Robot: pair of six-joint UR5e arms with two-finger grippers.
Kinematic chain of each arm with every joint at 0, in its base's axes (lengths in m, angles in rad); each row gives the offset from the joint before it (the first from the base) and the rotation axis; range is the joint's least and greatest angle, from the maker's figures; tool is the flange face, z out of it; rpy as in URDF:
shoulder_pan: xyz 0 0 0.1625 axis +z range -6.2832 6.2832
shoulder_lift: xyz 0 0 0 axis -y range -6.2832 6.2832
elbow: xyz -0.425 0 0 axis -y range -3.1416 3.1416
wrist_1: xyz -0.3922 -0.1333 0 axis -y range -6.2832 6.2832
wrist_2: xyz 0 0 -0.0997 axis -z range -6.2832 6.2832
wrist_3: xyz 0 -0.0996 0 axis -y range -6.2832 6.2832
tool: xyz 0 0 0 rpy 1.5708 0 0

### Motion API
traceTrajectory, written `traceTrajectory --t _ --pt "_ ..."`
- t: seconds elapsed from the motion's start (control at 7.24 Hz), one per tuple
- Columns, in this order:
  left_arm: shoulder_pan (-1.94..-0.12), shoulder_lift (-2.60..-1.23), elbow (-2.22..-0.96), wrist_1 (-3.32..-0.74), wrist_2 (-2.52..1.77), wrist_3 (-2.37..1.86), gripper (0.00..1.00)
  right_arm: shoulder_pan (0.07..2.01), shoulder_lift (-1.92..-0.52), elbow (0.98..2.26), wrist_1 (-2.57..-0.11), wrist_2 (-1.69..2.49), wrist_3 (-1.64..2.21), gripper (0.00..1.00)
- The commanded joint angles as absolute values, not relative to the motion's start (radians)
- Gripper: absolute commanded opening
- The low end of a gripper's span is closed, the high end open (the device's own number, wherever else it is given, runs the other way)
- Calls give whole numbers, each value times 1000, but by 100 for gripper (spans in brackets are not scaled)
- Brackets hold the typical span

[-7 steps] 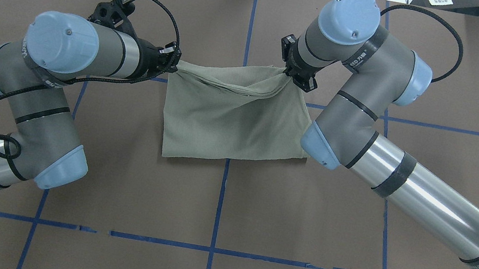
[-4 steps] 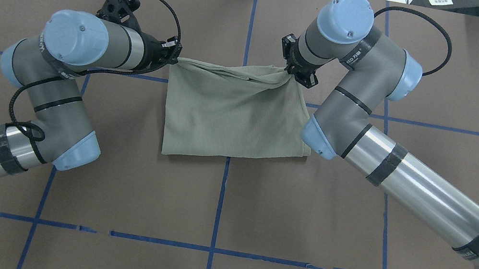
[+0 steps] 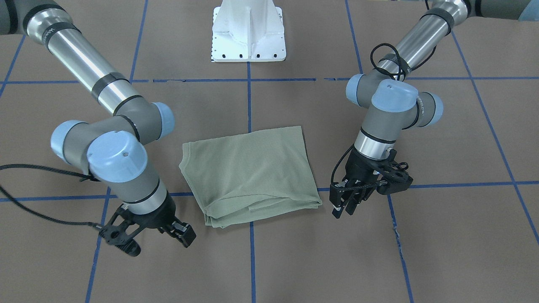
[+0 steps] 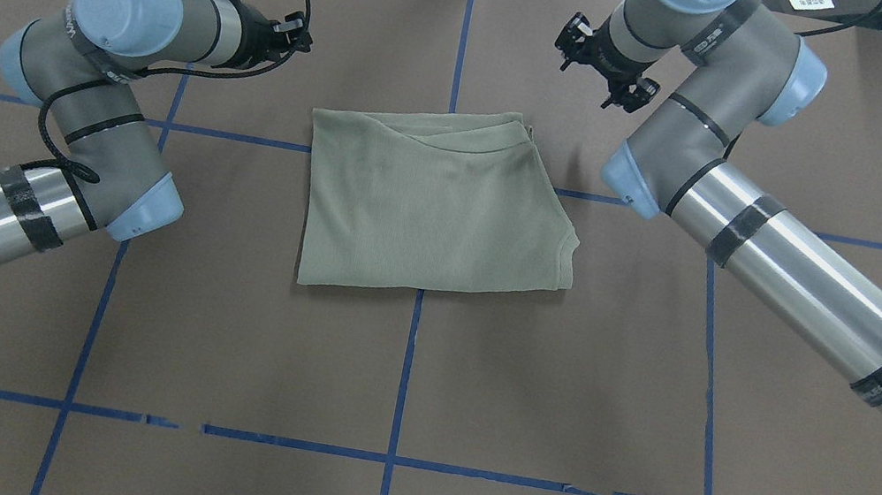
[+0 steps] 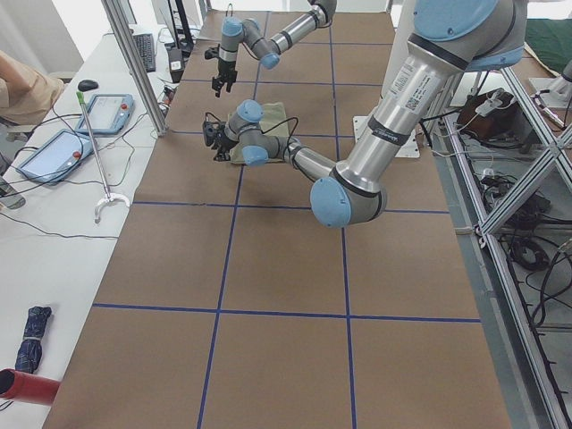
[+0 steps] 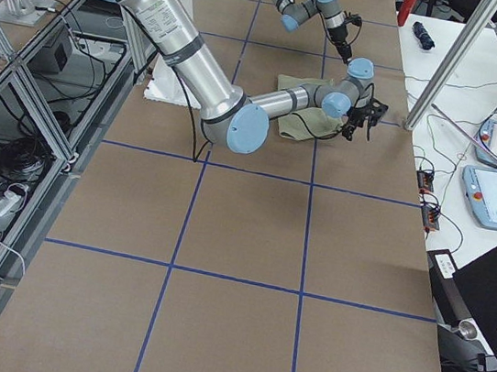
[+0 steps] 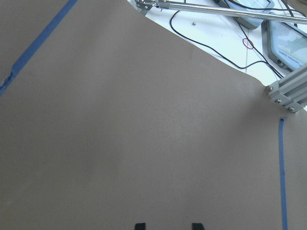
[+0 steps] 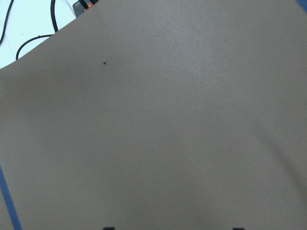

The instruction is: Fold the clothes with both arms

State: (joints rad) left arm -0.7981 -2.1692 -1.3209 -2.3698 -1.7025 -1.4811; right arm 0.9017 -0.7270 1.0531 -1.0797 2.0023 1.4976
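The left gripper (image 4: 297, 34) and the right gripper (image 4: 603, 73) are both hanging open, gripping nothing. The folded shirt (image 4: 435, 202) is lying flat between them, a little nearer the robot's base than either, touching neither.

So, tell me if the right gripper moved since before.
Yes: the right gripper released the shirt and moved up the overhead view, farther beyond the blue tape line.

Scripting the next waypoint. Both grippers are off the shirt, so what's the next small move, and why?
Probably retract the left gripper and right gripper up and away. Both are open and empty, and they hover beyond the far edge of the shirt. It lies flat as a folded rectangle, touched by neither, so nothing is left to release.
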Motion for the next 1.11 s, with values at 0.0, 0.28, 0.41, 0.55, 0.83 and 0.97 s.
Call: traceTrajectory --t 0.0,0.28,0.41,0.55,0.83,0.97 --pt "-872 -2137 -1337 -2378 -1878 -1357 50 1004 -800 1077 -1084 2130 1335 100" --pt "-978 -2013 -1429 -2367 -1998 -1043 50 1102 -975 1182 -1104 2187 1046 100" --pt "-1041 -1953 -1443 -2365 -2053 -875 50 1180 -997 1202 -1199 2236 879 100" --pt "-1119 -1915 -1440 -2358 -2125 -721 50 1240 -1040 1257 -1307 2247 704 100" --pt "-1286 -1875 -1442 -2254 -2288 -423 50 1366 -1138 1377 -1498 2253 408 100" --pt "-1355 -1876 -1450 -2144 -2310 -258 50 1409 -1163 1425 -1587 2255 285 100"
